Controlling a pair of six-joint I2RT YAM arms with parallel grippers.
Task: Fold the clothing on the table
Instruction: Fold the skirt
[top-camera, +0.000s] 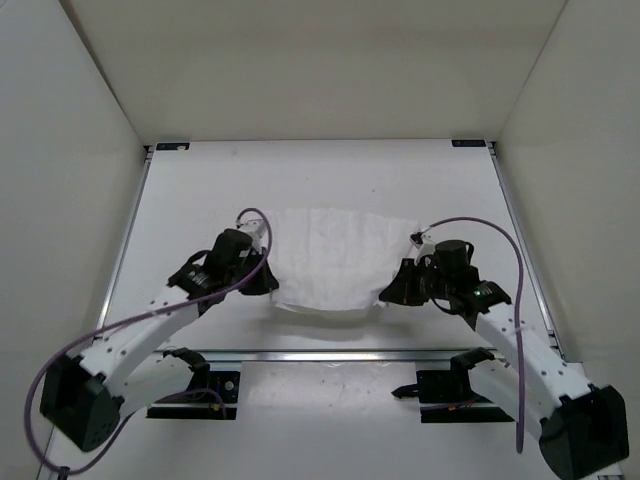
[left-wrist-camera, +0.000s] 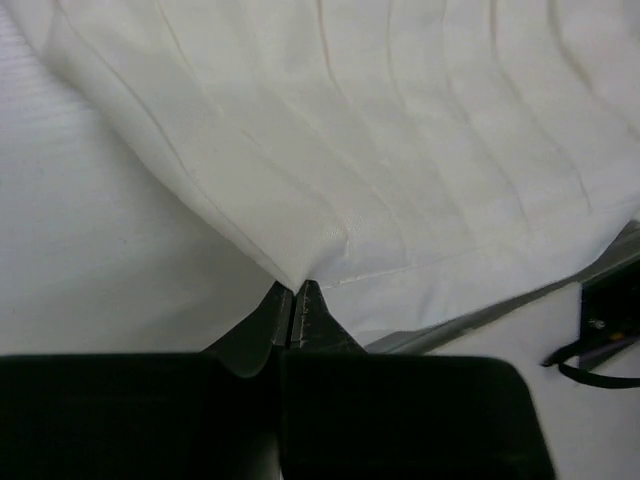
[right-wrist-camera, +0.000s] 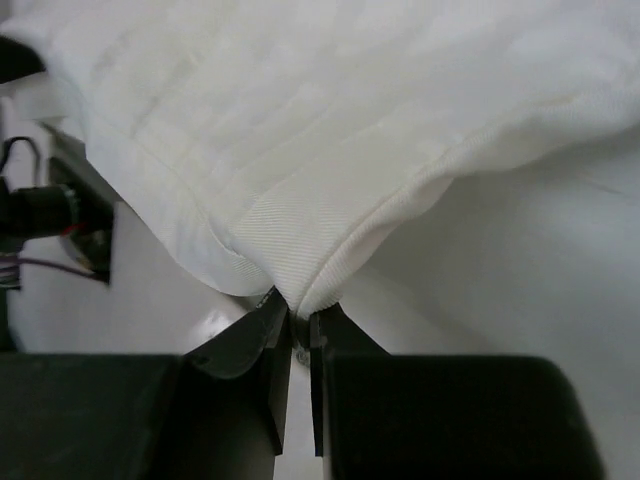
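As L+R jaws pinch near corners, clothing (top-camera: 330, 262) spans btwn.

Just one thin white creased fabric piece (top-camera: 335, 255), one flat matte white table (top-camera: 330, 180), then all pairs: two black-and-white robot arms (top-camera: 150, 335) (top-camera: 520, 345), two black two-finger grippers (top-camera: 271, 285) (top-camera: 386, 293), two purple cables (top-camera: 252, 211) (top-camera: 470, 219), two small black corner brackets (top-camera: 172, 146) (top-camera: 468, 143).

No text, label, brand, number or sign is legible in any view; clothing (top-camera: 325, 260) and table (top-camera: 330, 180) show plain white, unmarked.
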